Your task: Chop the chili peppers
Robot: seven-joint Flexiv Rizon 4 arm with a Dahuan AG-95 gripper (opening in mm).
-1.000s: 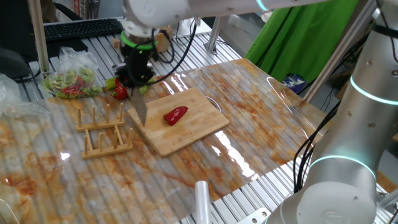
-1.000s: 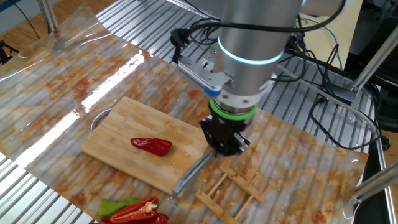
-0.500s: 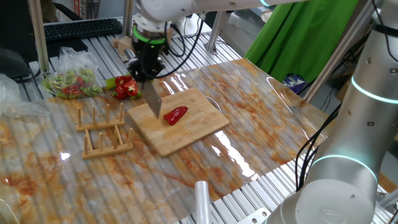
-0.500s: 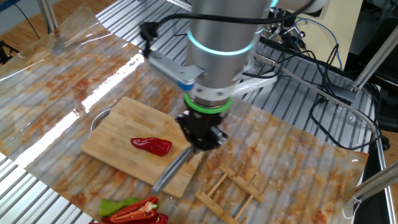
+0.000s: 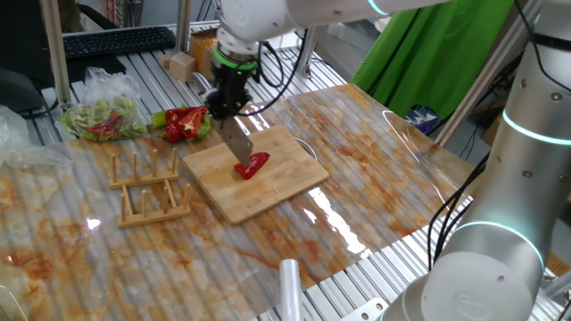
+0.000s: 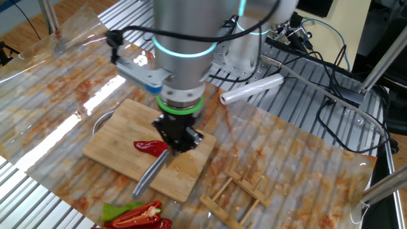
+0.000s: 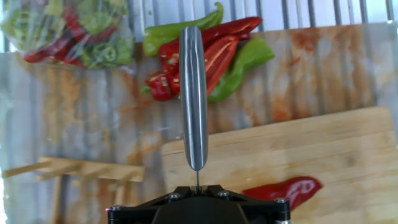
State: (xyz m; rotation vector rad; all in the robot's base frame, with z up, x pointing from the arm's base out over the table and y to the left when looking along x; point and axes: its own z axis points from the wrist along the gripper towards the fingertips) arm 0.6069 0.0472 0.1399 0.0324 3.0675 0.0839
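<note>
One clear plastic bag of chopped green and red pepper pieces (image 5: 103,119) lies at the far left of the table in one fixed view, on the stained, rippled transparent sheet (image 5: 375,160) that covers the ribbed metal tabletop. Just right of the bag sits a loose heap of long red and green peppers (image 5: 183,123), some split open; the hand view shows the same heap (image 7: 205,56) past the knife's handle. Below these, a low wooden slotted rack (image 5: 150,185) rests on the sheet, just beside the left edge of a pale rectangular wooden cutting board (image 5: 268,187). On the board lies a single small glossy red chili pepper (image 5: 252,165), whole as far as can be seen, near the board's middle. The black two-finger gripper (image 5: 225,100) points downward above the board's far-left corner with its jaws clamped tight on the blade of a steel knife (image 5: 236,143), which slopes down toward the chili; whether the edge touches the pepper cannot be told. In the other fixed view the handle (image 6: 151,173) runs out over the board's near edge, beside the chili (image 6: 151,147). Farther right on the table lies a roll of clear film (image 6: 251,88).
</note>
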